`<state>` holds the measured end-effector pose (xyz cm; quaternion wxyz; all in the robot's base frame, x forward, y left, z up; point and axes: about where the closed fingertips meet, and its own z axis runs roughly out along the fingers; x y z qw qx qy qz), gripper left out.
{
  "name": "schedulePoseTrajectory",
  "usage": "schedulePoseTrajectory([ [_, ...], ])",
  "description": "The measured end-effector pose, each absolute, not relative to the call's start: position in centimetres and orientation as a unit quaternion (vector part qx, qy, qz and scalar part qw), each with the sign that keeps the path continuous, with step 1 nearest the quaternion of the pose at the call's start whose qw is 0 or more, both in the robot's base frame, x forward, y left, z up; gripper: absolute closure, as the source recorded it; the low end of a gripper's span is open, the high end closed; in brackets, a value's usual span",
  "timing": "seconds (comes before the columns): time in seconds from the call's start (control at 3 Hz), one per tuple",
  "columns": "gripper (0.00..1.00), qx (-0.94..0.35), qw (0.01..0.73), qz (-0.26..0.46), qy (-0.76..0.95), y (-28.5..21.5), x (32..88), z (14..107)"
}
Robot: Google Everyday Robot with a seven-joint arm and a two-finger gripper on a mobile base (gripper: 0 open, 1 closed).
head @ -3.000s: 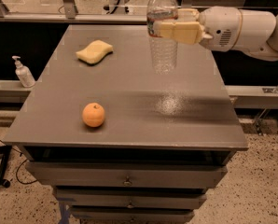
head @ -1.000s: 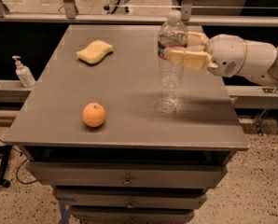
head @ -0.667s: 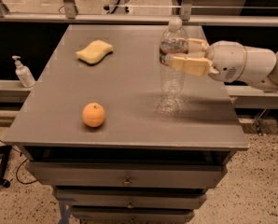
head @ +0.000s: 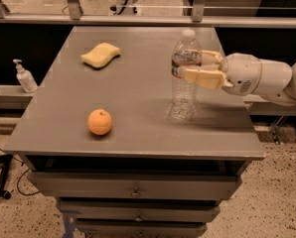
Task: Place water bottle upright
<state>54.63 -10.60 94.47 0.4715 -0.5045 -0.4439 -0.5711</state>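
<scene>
The water bottle [head: 185, 78] stands upright on the right part of the grey table [head: 138, 95]. The gripper [head: 190, 66] clasps it at label height, reaching in from the bottle's right. That side is blocked by the fingers and by the white arm [head: 259, 78] behind them.

Left of the bottle the tabletop is open as far as the orange [head: 99, 122], well apart toward the front-left, and the yellow sponge [head: 101, 55], well apart toward the rear-left. A wide lane runs between those two. In front of the bottle the surface is open to the table's edge. Behind the bottle it is open up to a metal rail [head: 138, 20] along the rear. The space above the bottle's cap is open.
</scene>
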Motion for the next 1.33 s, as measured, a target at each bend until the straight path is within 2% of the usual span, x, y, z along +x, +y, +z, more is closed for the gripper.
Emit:
schedulePoseTrajectory([
  [0.33, 0.82, -0.503, 0.477, -0.569, -0.443, -10.67, 54.53, 94.08],
  [1.33, 0.12, -0.493, 0.481, -0.569, -0.449, -10.78, 54.10, 93.64],
])
